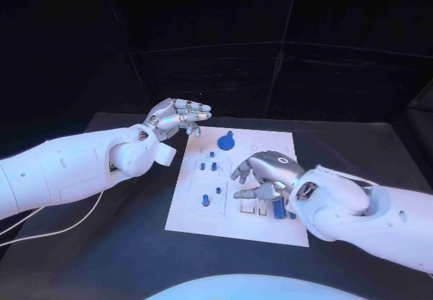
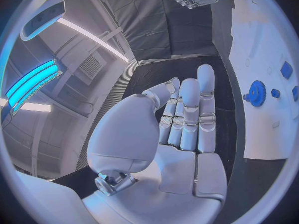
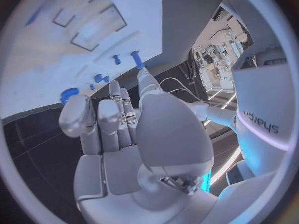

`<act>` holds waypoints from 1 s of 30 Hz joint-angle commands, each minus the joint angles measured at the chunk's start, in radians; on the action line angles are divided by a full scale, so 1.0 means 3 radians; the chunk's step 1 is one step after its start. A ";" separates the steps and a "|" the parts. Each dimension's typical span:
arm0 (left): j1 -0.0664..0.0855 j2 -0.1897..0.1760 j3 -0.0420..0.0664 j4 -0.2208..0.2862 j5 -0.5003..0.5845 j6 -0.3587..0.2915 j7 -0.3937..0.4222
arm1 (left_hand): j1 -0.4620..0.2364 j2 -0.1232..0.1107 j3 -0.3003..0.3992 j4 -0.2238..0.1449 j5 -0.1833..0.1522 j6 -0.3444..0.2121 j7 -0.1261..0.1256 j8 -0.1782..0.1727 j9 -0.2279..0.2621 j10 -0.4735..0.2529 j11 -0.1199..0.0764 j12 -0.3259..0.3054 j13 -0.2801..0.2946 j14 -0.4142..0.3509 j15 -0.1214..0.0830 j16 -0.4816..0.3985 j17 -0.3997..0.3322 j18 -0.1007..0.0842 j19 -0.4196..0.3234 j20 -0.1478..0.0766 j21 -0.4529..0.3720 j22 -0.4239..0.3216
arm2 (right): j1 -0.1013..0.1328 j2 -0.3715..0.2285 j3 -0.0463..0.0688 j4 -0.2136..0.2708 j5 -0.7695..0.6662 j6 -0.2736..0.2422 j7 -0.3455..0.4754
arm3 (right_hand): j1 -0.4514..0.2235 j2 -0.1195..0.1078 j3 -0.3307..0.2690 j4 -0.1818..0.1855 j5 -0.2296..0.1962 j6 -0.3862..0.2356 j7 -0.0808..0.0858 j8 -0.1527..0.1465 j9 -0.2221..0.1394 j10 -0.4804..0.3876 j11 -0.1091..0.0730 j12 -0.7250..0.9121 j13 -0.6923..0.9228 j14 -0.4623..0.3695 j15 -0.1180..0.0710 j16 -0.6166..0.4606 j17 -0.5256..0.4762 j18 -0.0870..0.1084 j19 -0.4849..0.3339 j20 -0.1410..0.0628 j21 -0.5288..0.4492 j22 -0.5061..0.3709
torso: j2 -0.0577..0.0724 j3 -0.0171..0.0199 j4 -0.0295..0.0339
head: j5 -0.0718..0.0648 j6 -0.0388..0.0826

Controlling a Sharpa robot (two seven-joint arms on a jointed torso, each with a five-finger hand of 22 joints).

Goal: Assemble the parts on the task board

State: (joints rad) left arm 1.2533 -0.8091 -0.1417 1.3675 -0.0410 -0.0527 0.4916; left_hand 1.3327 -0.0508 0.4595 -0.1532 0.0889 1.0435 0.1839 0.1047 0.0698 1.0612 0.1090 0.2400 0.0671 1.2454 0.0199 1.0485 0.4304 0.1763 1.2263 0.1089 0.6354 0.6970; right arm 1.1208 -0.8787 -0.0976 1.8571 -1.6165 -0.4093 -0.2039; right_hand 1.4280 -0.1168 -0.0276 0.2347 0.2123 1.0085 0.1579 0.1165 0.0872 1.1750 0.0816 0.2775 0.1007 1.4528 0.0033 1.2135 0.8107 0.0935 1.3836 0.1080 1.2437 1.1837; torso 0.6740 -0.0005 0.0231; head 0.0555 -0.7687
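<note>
Right hand hovers over the right half of the task board, fingers spread, holding nothing. Left hand waits raised beside the board's far corner, loosely curled, empty. Blue gear and several small parts sit placed; assembly looks partway done.

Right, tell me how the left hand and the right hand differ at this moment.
The left hand is raised beyond the task board's far left corner, off the plate; the right hand is over the board's right half, above the blue parts. The left hand's fingers are extended side by side, palm bare; the right hand's fingers hover well above the board. Both are silver on white arms, and neither plainly holds a part.
</note>
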 commanded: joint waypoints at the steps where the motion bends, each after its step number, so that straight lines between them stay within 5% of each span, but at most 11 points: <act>1: 0.0006 -0.0016 0.0002 0.0012 0.0014 0.0018 0.0018 | -0.0014 0.0010 -0.0016 -0.0008 -0.0016 -0.0006 0.0010 0.0012 -0.0005 -0.0019 0.0013 0.0012 -0.0005 -0.0023 -0.0009 -0.0020 0.0000 0.0019 -0.0020 0.0008 -0.0021 -0.0003 | 0.0025 -0.0243 0.0001 0.0091 0.1163 -0.0098 -0.0047 | -0.0075 0.0001 -0.0065 0.0079 0.0057 0.0047 -0.0053 0.0027 0.0000 0.0268 -0.0070 0.0161 0.0086 0.0050 -0.0068 0.0122 0.0210 -0.0060 0.0149 -0.0039 0.0235 0.0267 | -0.0018 -0.0015 -0.0026 | -0.0070 0.0020; 3: 0.0006 -0.0021 0.0002 0.0013 0.0014 0.0015 0.0018 | -0.0014 0.0010 -0.0017 -0.0008 -0.0017 -0.0006 0.0010 0.0012 -0.0005 -0.0019 0.0013 0.0012 -0.0005 -0.0023 -0.0008 -0.0020 0.0000 0.0019 -0.0020 0.0008 -0.0021 -0.0003 | 0.0032 -0.0350 0.0001 0.0122 0.1316 -0.0019 -0.0107 | -0.0096 -0.0011 -0.0121 0.0100 0.0141 0.0044 -0.0085 0.0042 -0.0003 0.0414 -0.0111 0.0302 0.0185 0.0088 -0.0105 0.0209 0.0358 -0.0088 0.0213 -0.0079 0.0344 0.0388 | -0.0023 -0.0019 -0.0042 | -0.0096 0.0031; 6: 0.0005 -0.0053 0.0001 0.0034 0.0014 0.0015 0.0027 | -0.0016 0.0010 -0.0018 -0.0008 -0.0018 -0.0005 0.0009 0.0013 -0.0005 -0.0019 0.0013 0.0013 -0.0005 -0.0022 -0.0008 -0.0018 0.0002 0.0019 -0.0020 0.0009 -0.0022 -0.0004 | 0.0043 -0.0573 0.0001 0.0173 0.1462 0.0336 -0.0351 | -0.0250 0.0029 -0.0286 0.0160 0.0149 -0.0079 -0.0109 0.0078 -0.0014 0.0525 -0.0157 0.0692 0.0542 0.0126 -0.0130 0.0346 0.0580 -0.0114 0.0266 -0.0137 0.0451 0.0506 | -0.0032 -0.0025 -0.0081 | -0.0166 0.0046; 9: 0.0005 -0.0071 0.0001 0.0045 0.0014 0.0014 0.0036 | -0.0020 0.0011 -0.0020 -0.0006 -0.0020 -0.0004 0.0009 0.0014 -0.0005 -0.0019 0.0013 0.0014 -0.0004 -0.0022 -0.0008 -0.0017 0.0003 0.0019 -0.0020 0.0009 -0.0022 -0.0004 | 0.0045 -0.0688 -0.0001 0.0179 0.1407 0.0508 -0.0502 | -0.0382 0.0102 -0.0375 0.0181 0.0152 -0.0049 -0.0138 0.0197 0.0015 0.0580 -0.0180 0.1272 0.1179 0.0154 -0.0157 0.0455 0.0768 -0.0149 0.0331 -0.0154 0.0577 0.0655 | -0.0034 -0.0033 -0.0100 | -0.0222 0.0050; 10: 0.0005 -0.0073 0.0001 0.0045 0.0014 0.0015 0.0038 | -0.0022 0.0011 -0.0021 -0.0006 -0.0021 -0.0004 0.0009 0.0014 -0.0005 -0.0019 0.0013 0.0014 -0.0004 -0.0021 -0.0007 -0.0017 0.0003 0.0019 -0.0020 0.0010 -0.0022 -0.0004 | 0.0045 -0.0718 -0.0002 0.0177 0.1369 0.0538 -0.0549 | -0.0386 0.0147 -0.0447 0.0153 0.0126 -0.0082 -0.0126 0.0327 0.0040 0.0479 -0.0231 0.1733 0.1711 0.0146 -0.0176 0.0500 0.0811 -0.0156 0.0340 -0.0170 0.0610 0.0693 | -0.0036 -0.0031 -0.0101 | -0.0242 0.0052; 11: 0.0005 -0.0074 0.0001 0.0046 0.0014 0.0016 0.0040 | -0.0022 0.0011 -0.0021 -0.0006 -0.0021 -0.0004 0.0009 0.0014 -0.0005 -0.0019 0.0013 0.0014 -0.0004 -0.0021 -0.0007 -0.0017 0.0003 0.0019 -0.0020 0.0010 -0.0022 -0.0004 | 0.0044 -0.0740 -0.0003 0.0174 0.1330 0.0549 -0.0586 | -0.0401 0.0149 -0.0462 0.0178 0.0129 -0.0092 -0.0151 0.0344 0.0043 0.0488 -0.0193 0.1903 0.1934 0.0145 -0.0174 0.0508 0.0830 -0.0163 0.0350 -0.0168 0.0631 0.0719 | -0.0037 -0.0030 -0.0103 | -0.0255 0.0048; 17: 0.0004 -0.0085 -0.0001 0.0055 0.0014 0.0023 0.0042 | -0.0030 0.0011 -0.0026 -0.0002 -0.0023 -0.0003 0.0008 0.0016 -0.0004 -0.0019 0.0013 0.0016 -0.0004 -0.0021 -0.0007 -0.0015 0.0004 0.0019 -0.0021 0.0011 -0.0023 -0.0005 | -0.0023 -0.0795 -0.0007 0.0178 0.0901 0.0454 -0.0865 | -0.0481 0.0159 -0.0546 0.0209 0.0100 -0.0157 -0.0172 0.0574 0.0084 0.0623 -0.0195 0.2755 0.2997 0.0135 -0.0174 0.0513 0.0828 -0.0183 0.0385 -0.0171 0.0707 0.0815 | -0.0036 -0.0035 -0.0114 | -0.0282 0.0047; 23: 0.0003 -0.0086 -0.0005 0.0057 0.0014 0.0033 0.0041 | -0.0037 0.0011 -0.0030 0.0000 -0.0025 -0.0002 0.0008 0.0017 -0.0004 -0.0020 0.0013 0.0017 -0.0004 -0.0020 -0.0006 -0.0013 0.0006 0.0019 -0.0021 0.0012 -0.0024 -0.0005 | -0.0103 -0.0706 -0.0010 0.0174 0.0609 0.0316 -0.1066 | -0.0519 0.0115 -0.0563 0.0194 0.0109 -0.0191 -0.0174 0.0677 0.0102 0.0701 -0.0199 0.3018 0.3346 0.0135 -0.0182 0.0514 0.0827 -0.0198 0.0411 -0.0167 0.0753 0.0874 | -0.0037 -0.0030 -0.0103 | -0.0299 0.0039; 30: 0.0003 -0.0093 -0.0011 0.0057 0.0014 0.0037 0.0038 | -0.0037 0.0011 -0.0030 0.0000 -0.0025 -0.0002 0.0008 0.0017 -0.0004 -0.0020 0.0013 0.0017 -0.0004 -0.0020 -0.0006 -0.0013 0.0006 0.0019 -0.0021 0.0012 -0.0024 -0.0005 | -0.0178 -0.0615 -0.0010 0.0149 0.0476 0.0315 -0.1180 | -0.0569 0.0102 -0.0552 0.0194 0.0134 -0.0216 -0.0177 0.0749 0.0115 0.0762 -0.0200 0.3188 0.3573 0.0136 -0.0182 0.0517 0.0830 -0.0208 0.0430 -0.0167 0.0787 0.0915 | -0.0033 -0.0037 -0.0101 | -0.0290 0.0037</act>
State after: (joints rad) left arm 1.2527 -0.8369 -0.1457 1.3828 -0.0409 -0.0524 0.4929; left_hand 1.3288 -0.0469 0.4538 -0.1531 0.0851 1.0435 0.1839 0.1047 0.0698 1.0612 0.1090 0.2399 0.0672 1.2455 0.0199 1.0485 0.4305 0.1762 1.2263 0.1089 0.6313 0.6963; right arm 1.0680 -1.0653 -0.1006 1.9025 -1.4187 -0.3019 -0.5126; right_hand 1.2664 -0.0875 -0.1903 0.2941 0.2498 0.9494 0.1071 0.3371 0.1205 1.3959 0.0218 1.2282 1.1647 1.4668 -0.0451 1.3648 1.0584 0.0380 1.4656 0.0625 1.4745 1.3079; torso 0.6633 -0.0105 -0.0076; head -0.0336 -0.7569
